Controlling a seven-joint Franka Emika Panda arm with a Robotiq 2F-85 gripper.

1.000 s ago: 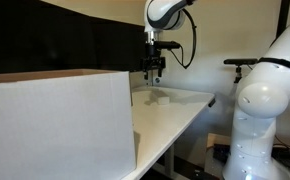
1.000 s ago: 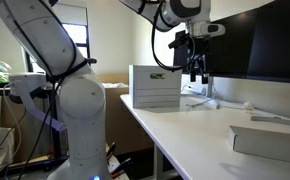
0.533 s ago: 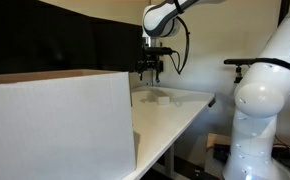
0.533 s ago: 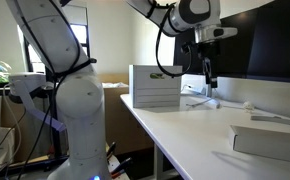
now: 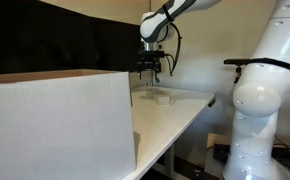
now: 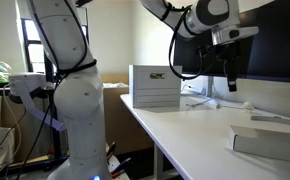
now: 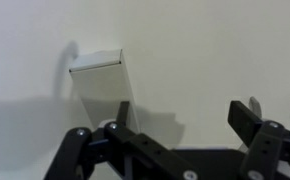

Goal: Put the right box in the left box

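We see the gripper (image 7: 183,112) spread and empty near the right box (image 7: 98,80), upper left of the wrist view. The left box (image 5: 55,125) fills an exterior view's lower left.

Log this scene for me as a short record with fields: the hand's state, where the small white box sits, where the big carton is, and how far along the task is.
hand: open, nothing between its fingers, held above the white table
small plain white rectangular box: on the table, untouched, up and left of the fingers in the wrist view
large white-sided carton with a brown cardboard rim: apart from the small box
task progress: small box not yet grasped, not in the carton
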